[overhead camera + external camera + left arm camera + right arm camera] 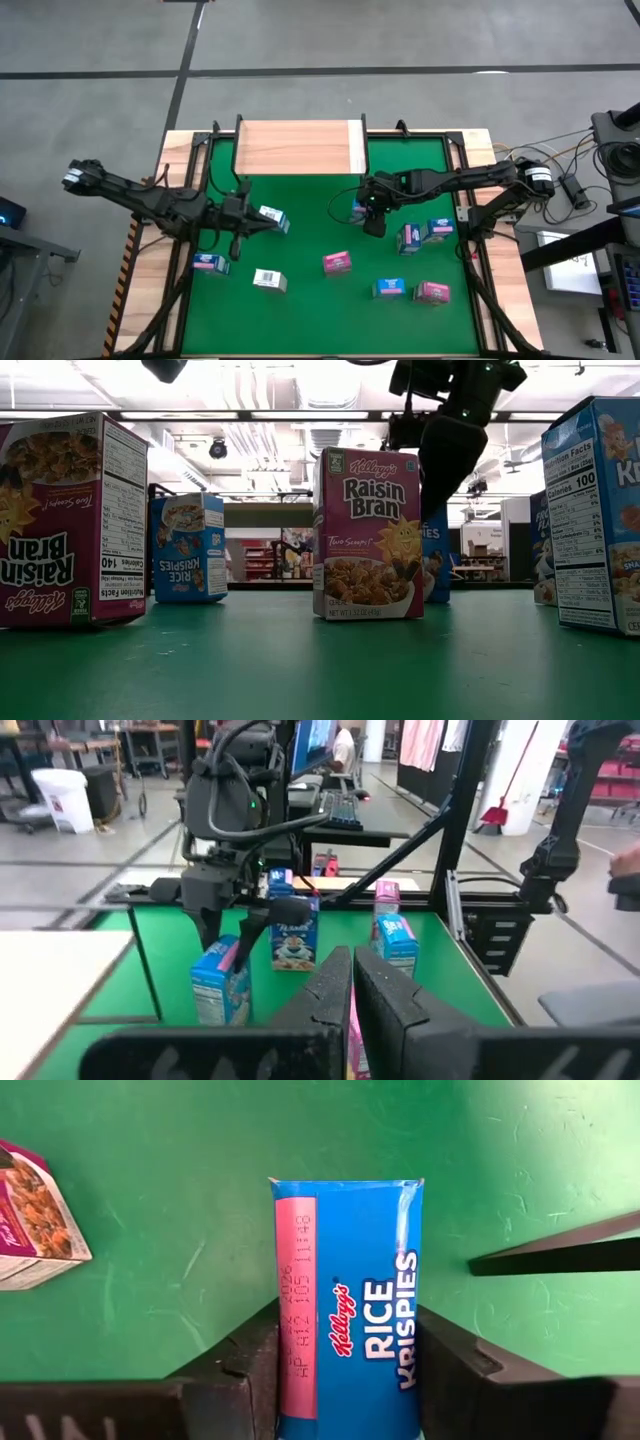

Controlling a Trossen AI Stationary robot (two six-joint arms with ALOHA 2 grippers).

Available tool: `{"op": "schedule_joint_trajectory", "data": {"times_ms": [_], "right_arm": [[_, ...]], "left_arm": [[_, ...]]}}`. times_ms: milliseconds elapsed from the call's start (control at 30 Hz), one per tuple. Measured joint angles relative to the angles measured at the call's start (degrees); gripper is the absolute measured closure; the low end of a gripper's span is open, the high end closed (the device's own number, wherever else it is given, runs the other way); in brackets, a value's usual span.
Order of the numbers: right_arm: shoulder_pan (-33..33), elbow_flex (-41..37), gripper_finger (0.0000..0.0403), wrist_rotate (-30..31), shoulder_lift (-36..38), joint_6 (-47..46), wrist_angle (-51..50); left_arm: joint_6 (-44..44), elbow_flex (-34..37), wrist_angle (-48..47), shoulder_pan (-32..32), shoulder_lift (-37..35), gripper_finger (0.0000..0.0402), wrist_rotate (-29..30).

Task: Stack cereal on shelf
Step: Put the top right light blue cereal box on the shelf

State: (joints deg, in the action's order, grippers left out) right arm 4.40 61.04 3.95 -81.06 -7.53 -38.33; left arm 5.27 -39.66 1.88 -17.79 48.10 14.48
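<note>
My right gripper (pixel 372 218) reaches slanting down over the mat's middle, its fingers on either side of a blue Rice Krispies cereal box (pixel 347 1320) that stands on the green mat. The same gripper (pixel 226 925) and box (pixel 221 988) show in the left wrist view. My left gripper (pixel 240 228) hovers shut at the mat's left, touching nothing. The shelf (pixel 296 147), a light wood board, stands along the far edge. More cereal boxes stand scattered, among them a pink Raisin Bran box (pixel 367 535). My right gripper pinches the blue box between its two fingers (pixel 252 1365), one on each of two opposite sides (pixel 283 1380). The fingers come slanting down from above and from the table's right. The box's bottom rests on the mat.
Near my left gripper stand a white-blue box (pixel 272 217) and two more boxes (pixel 210 263) (pixel 268 280). A pink box (pixel 337 262) stands mid-mat. Several boxes (pixel 408 238) (pixel 388 288) (pixel 432 292) crowd the right. Black frame posts (pixel 463 215) edge the mat.
</note>
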Motion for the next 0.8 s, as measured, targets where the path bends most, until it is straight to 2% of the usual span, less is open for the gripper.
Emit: {"op": "schedule_joint_trajectory", "data": {"times_ms": [167,400,800], "right_arm": [[-0.02,1.71,0.0247,0.02,0.02,0.09,-0.10],[-0.02,6.04,0.0248,-1.56,0.05,0.06,-1.90],[-0.02,18.43,0.0248,-6.12,0.05,-2.40,-7.14]], "left_arm": [[-3.92,-0.02,-1.65,0.03,-1.97,0.0401,0.44],[-5.08,-0.02,-6.90,0.03,-5.60,0.0401,5.84],[-5.88,-0.02,-10.49,-0.01,-8.98,0.0401,6.01]]}}
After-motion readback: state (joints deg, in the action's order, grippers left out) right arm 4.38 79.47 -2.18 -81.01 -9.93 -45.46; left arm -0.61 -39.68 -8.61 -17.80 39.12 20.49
